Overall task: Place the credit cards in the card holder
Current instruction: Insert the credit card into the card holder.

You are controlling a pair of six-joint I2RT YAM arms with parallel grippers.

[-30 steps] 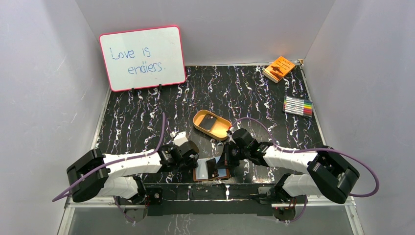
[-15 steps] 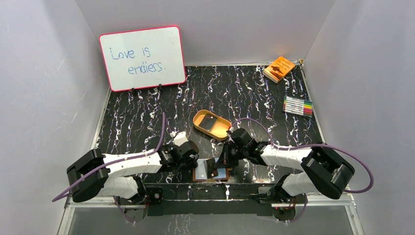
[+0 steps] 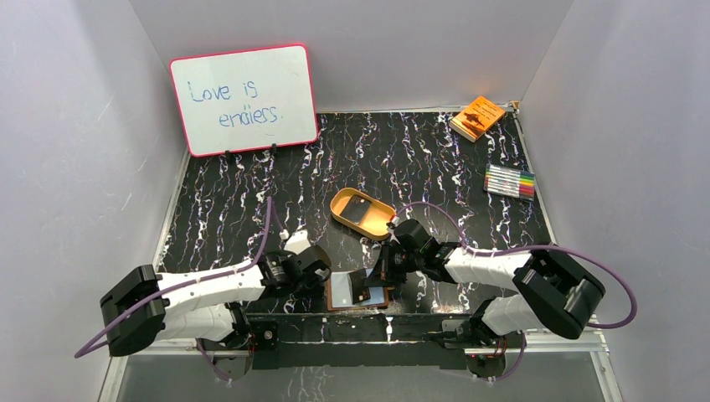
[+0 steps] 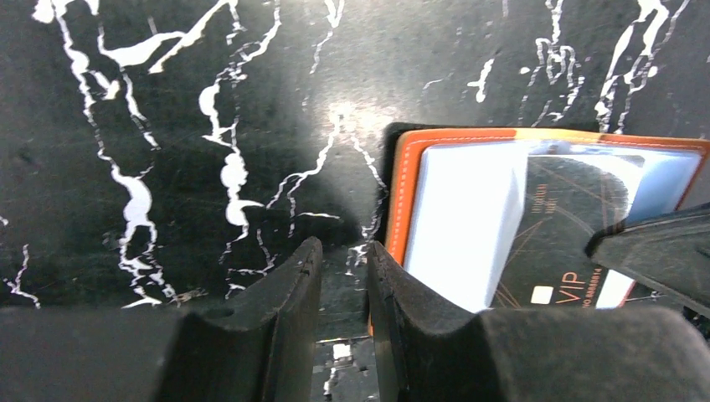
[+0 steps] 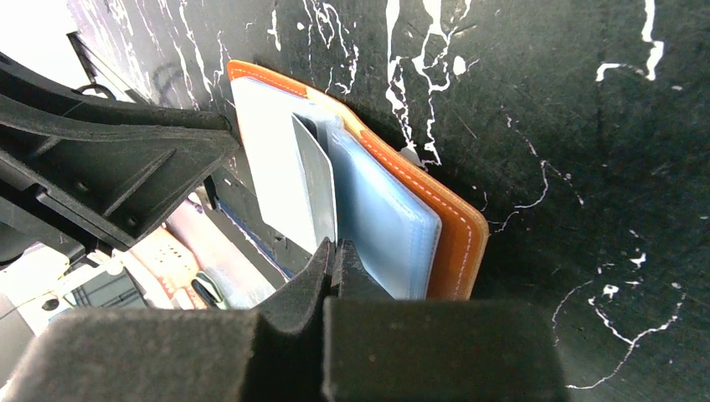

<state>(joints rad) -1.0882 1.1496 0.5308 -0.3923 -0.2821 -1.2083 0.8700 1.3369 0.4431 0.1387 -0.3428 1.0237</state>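
Midway, I judge: the card holder point(image 3: 360, 291) lies open at 6 o'clock on the tabletop point(image 3: 251, 193). The right end effector point(image 5: 336, 251) clenches the black card point(image 4: 569, 226), only partly slid in. The left end effector point(image 4: 345, 260), slightly parted and empty, waits at its 9 o'clock.

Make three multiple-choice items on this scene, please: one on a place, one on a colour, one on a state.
1. Where does the holder lie?
A. near edge, middle
B. far left corner
C. far right corner

2. What colour is the card in the right jaws?
A. white
B. red
C. black

3. The holder is:
A. snapped shut
B. open, flat
C. standing upright

Answers:
1 A: the top view shows it midway along the near edge.
2 C: its face is black, marked VIP.
3 B: its inside faces up.
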